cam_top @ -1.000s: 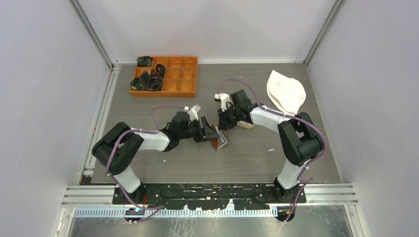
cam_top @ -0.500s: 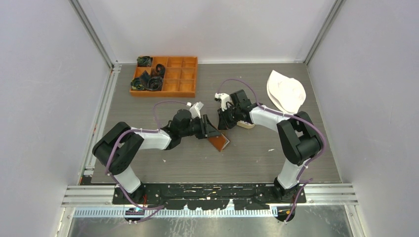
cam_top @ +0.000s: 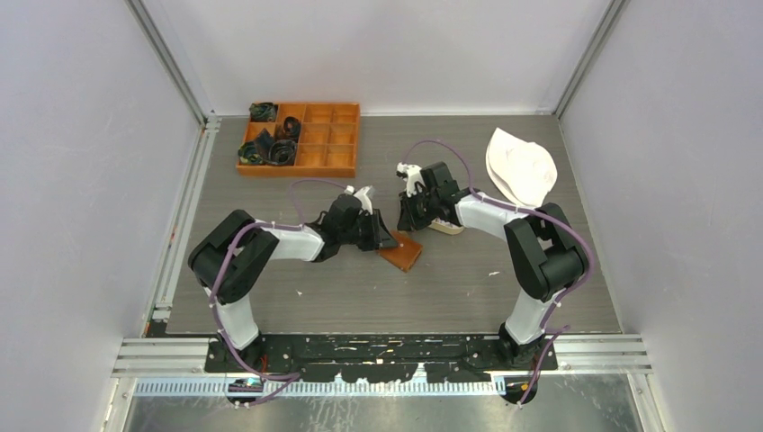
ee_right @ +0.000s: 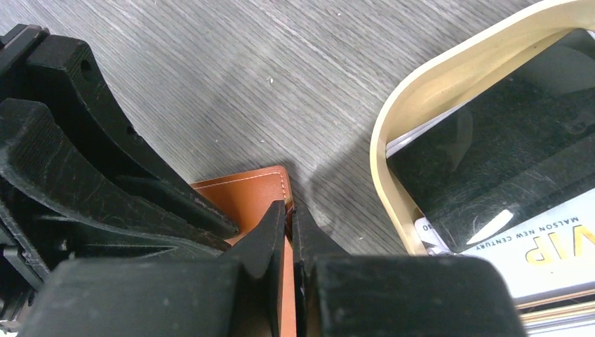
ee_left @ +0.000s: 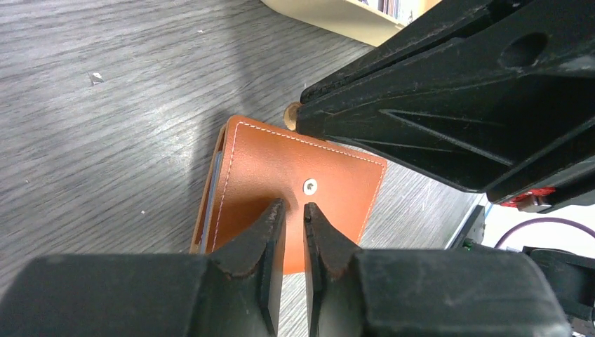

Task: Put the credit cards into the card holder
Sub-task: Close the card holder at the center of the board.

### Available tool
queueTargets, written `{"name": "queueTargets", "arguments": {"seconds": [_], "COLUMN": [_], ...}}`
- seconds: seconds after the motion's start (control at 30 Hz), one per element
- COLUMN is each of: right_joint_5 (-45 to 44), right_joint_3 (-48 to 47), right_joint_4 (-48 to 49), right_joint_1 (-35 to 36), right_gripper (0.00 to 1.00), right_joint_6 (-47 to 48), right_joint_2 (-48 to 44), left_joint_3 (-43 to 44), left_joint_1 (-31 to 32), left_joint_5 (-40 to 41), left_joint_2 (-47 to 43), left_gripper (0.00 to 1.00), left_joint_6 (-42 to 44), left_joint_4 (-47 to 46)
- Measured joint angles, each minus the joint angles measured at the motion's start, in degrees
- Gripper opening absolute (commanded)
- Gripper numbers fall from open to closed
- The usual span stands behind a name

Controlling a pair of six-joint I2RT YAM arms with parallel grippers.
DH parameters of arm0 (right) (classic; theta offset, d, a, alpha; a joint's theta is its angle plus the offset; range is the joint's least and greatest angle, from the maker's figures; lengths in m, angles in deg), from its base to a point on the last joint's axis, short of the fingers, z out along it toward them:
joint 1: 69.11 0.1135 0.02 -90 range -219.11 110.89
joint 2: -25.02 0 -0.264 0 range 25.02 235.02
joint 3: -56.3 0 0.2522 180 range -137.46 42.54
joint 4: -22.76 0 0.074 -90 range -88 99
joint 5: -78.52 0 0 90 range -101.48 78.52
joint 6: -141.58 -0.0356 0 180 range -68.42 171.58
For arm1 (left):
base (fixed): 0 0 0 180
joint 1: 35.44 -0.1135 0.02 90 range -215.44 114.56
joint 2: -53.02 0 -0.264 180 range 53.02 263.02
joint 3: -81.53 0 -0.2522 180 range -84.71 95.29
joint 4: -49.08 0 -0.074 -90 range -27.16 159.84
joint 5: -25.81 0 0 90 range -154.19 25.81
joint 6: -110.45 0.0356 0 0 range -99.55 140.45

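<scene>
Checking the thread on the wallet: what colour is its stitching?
White, along the edge of the brown wallet; clearest in the left wrist view.

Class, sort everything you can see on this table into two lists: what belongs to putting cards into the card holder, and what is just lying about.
Belongs to the job:
- brown card holder, folded shut
- cards in the oval tray

Just lying about:
- orange compartment box
- white cloth

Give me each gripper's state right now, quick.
Left gripper: nearly closed over the card holder, holding nothing.
Right gripper: shut, tips at the card holder's edge; grip unclear.
</scene>
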Motion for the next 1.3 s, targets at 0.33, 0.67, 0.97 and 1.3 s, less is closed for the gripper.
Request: {"name": "queueTargets", "arguments": {"seconds": [0.33, 0.67, 0.97, 1.3], "right_joint_5": [7.61, 13.99, 14.45, 10.34], "right_joint_3": [1.81, 6.80, 5.07, 4.09], "right_joint_4": [1.25, -3.98, -10.80, -11.76], "right_joint_1": [-1.03, -1.03, -1.11, -0.13], "right_gripper": [0.17, 0.55, 0.61, 0.50], "right_joint_6": [6.64, 29.24, 43.91, 46.75], "right_joint_2": [-0.15, -12.44, -12.39, -7.91], "left_joint_3": [-0.28, -2.75, -2.97, -3.08], "left_joint_1": [-0.28, -0.39, -0.39, -0.39], "left_joint_5": [0.48, 0.39, 0.17, 0.02], "left_joint_2": [0.37, 0.09, -0.04, -0.02], "left_gripper": [0.14, 0.11, 0.10, 0.10], "left_joint_6": [-0.33, -1.70, -1.75, -1.81], "left_joint_4": [-0.57, -4.00, -4.09, -4.28]}}
